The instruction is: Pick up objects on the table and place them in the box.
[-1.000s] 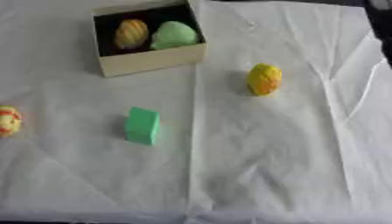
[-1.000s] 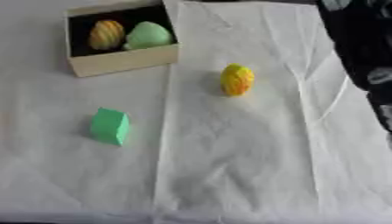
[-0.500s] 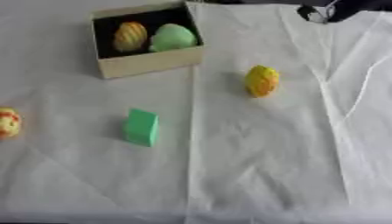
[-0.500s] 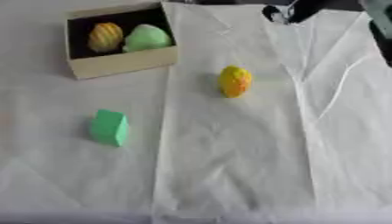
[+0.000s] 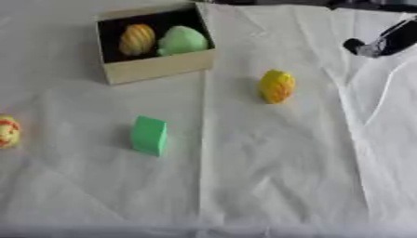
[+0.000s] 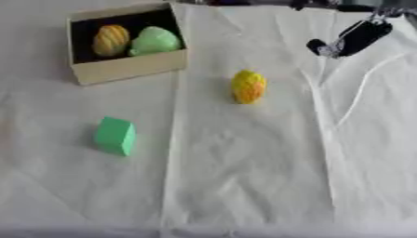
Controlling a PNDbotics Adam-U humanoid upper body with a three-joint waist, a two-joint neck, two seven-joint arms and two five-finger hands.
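The right hand (image 6: 350, 39) is being brought further down into view at about 2 o'clock, above the cloth (image 6: 244, 176); whether its fingers are parted cannot be told, and nothing is being held. The yellow object (image 6: 248, 86) is lying at centre, the green block (image 6: 115, 135) at 8 o'clock, the box (image 6: 122, 69) (two items inside) at 11 o'clock. A yellow-red object (image 5: 8, 132) is being shown only by the left eye view.

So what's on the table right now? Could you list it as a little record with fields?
box: tan cardboard box, far left, open
in box: a yellow-orange ridged object and a pale green rounded object, side by side
loose on cloth: yellow ridged object, green block, yellow-and-red object at the left edge
right hand: at the upper right, holding nothing
left hand: not seen
surface: white wrinkled cloth
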